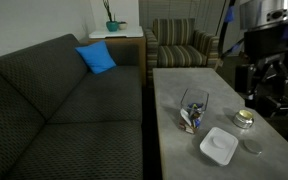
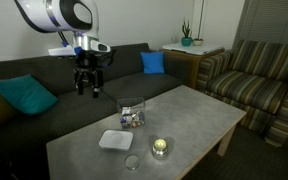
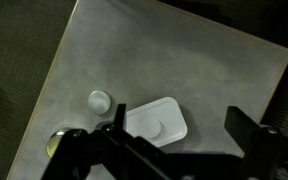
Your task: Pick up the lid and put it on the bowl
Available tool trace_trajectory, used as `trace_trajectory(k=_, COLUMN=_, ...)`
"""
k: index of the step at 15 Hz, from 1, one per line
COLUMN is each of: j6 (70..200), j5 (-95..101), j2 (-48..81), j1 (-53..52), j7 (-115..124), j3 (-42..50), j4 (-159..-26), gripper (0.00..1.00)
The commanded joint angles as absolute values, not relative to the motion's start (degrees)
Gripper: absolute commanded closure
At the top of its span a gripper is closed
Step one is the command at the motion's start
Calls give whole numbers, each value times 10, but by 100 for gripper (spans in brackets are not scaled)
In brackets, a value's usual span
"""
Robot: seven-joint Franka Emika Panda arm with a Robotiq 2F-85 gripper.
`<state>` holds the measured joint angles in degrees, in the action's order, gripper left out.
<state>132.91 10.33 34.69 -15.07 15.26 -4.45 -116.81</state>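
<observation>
The white square lid (image 1: 217,146) lies flat on the grey table (image 1: 179,85), near its front edge. It also shows in an exterior view (image 2: 115,140) and in the wrist view (image 3: 156,120). The bowl (image 1: 193,108), a clear squarish container with colourful items inside, stands upright just behind the lid, and shows in an exterior view (image 2: 131,113). It is out of the wrist view. My gripper (image 1: 265,92) is open and empty, well above the table and off to the side of both. It also shows in an exterior view (image 2: 89,90) and in the wrist view (image 3: 181,135).
A small round yellowish tin (image 1: 244,119) and a small grey disc (image 1: 252,146) sit on the table beside the lid. A dark sofa (image 1: 54,110) with a blue cushion (image 1: 96,58) runs along one long side. A striped armchair (image 1: 182,45) stands beyond the table's far end.
</observation>
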Motion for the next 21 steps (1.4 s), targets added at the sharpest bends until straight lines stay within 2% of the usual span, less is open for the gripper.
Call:
trace_trajectory(k=1, j6=1338, j5=125, j2=450, j1=-162, j7=135, j3=-24, j4=-1077, gripper=0)
trace_trajectory(k=9, j6=1345, j5=110, j2=640, j1=-110, j7=-33, j3=-42, j4=-908, gripper=0)
trace_trajectory(k=10, j6=1352, j5=111, j2=595, j1=-132, j7=9, j3=-27, j4=-956, gripper=0)
trace_trajectory(k=15, j6=1352, j5=111, j2=609, j1=-134, j7=7, j3=-26, j4=-941, gripper=0)
trace_trajectory(k=21, j6=1446, j5=96, j2=654, j1=-101, j7=-31, j3=-46, j4=-914, gripper=0)
